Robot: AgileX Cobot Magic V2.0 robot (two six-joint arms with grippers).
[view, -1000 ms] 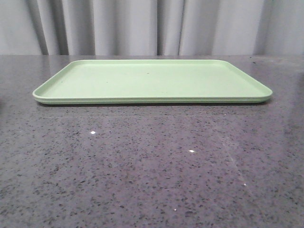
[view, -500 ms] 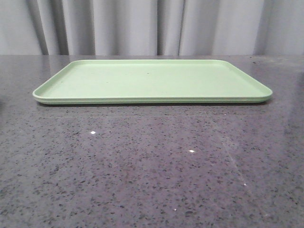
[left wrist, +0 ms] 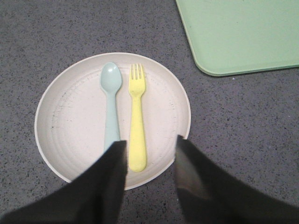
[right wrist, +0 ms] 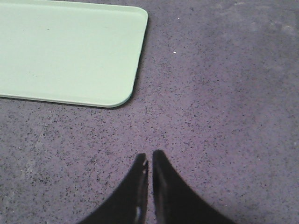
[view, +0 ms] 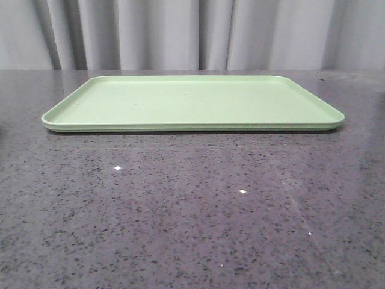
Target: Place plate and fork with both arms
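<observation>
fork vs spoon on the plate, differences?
The fork is yellow; the spoon is pale blue-grey. The fork ends in short tines, the spoon in a rounded bowl. The fork's handle shows whole; the spoon's is partly hidden by a finger of the left gripper. Both lie parallel on the plate.

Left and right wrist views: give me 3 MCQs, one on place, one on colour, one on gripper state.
1. Where does the fork lie?
A. on the tray
B. on the plate, beside the spoon
C. on the bare table

2. What colour is the spoon?
A. pale blue-grey
B. red
C. black

3. How do the two grippers stand?
A. both open
B. left shut, right open
C. left open, right shut

Answers:
1 B: fork and spoon lie side by side on the plate; the tray is bare.
2 A: pale blue-grey beside the yellow fork.
3 C: left gripper fingers are spread; right gripper fingers nearly meet, holding nothing.
</observation>
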